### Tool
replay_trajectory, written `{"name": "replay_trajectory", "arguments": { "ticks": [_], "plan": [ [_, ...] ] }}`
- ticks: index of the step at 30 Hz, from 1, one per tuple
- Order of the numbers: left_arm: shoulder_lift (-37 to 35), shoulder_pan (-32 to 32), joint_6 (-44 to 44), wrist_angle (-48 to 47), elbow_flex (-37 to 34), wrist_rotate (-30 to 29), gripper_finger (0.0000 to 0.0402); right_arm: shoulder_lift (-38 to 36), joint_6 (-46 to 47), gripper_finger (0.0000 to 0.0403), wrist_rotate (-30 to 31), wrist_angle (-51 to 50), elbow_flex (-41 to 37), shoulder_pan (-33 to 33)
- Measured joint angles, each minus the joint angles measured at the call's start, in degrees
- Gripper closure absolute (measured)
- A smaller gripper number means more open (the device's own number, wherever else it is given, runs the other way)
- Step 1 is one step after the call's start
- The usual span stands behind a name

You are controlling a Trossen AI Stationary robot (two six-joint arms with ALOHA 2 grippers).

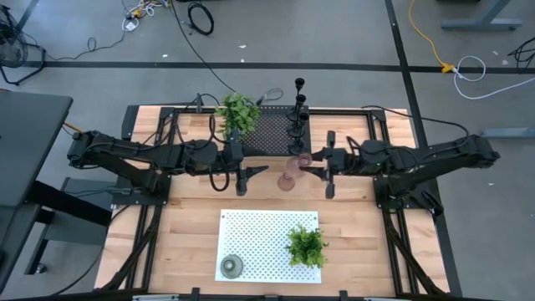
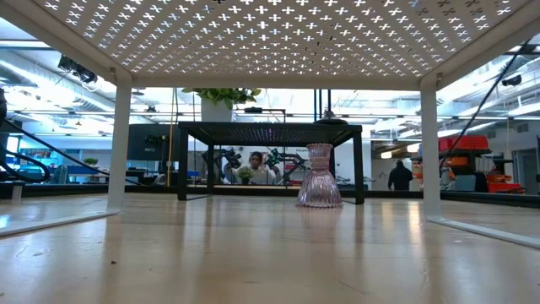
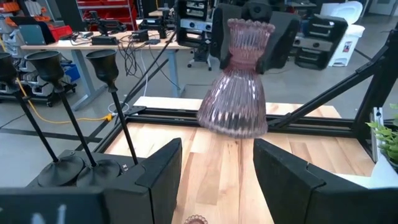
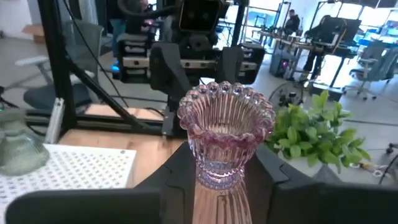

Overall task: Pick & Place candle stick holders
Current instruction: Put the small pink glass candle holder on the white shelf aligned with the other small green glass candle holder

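Ribbed pink glass holder (image 4: 225,134), scalloped rim, flared skirt

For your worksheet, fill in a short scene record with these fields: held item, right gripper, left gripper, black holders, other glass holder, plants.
held item: pink glass holder, upright
right gripper: right gripper shut on the pink glass holder's neck
left gripper: left gripper open, facing the holder, not touching it
black holders: slim black holders in a row on the black mesh rack
other glass holder: olive-green glass holder on the white perforated rack
plants: one plant on the black rack, another plant on the white rack
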Motion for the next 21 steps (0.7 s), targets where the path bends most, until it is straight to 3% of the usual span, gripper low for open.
{"name": "replay_trajectory", "arguments": {
  "ticks": [15, 21],
  "plan": [
    [0.00, 0.00, -2.34, 1.07, -0.02, 4.33, 0.0200, 10.90, -2.60, 0.0315, -7.64, 5.00, 6.50, -3.39],
    [0.00, 0.00, -2.56, 1.20, -0.02, 4.44, 0.0200, 13.26, -2.60, 0.0315, -13.37, 8.27, 7.67, -4.91]
  ]
}}
